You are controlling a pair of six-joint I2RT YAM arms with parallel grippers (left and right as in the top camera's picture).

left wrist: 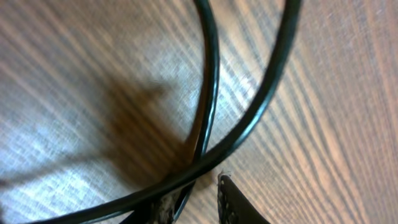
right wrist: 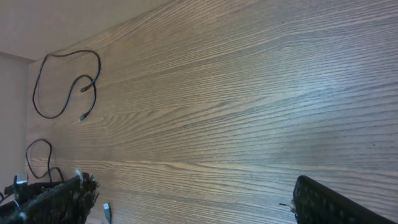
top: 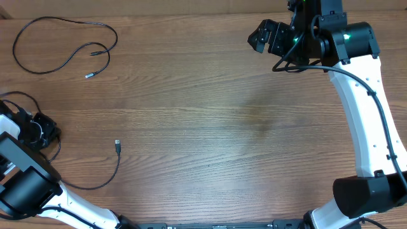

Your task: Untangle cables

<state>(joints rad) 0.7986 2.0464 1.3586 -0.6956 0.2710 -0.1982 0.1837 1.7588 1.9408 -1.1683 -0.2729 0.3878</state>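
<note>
Left gripper [top: 44, 130] sits on 2 crossing strands of the near cable [left wrist: 213, 81], which curve ahead; its grip I cannot tell; right gripper [top: 266, 38], jaws wide apart, is far off; other cable [top: 14, 48] lies looped apart
</note>
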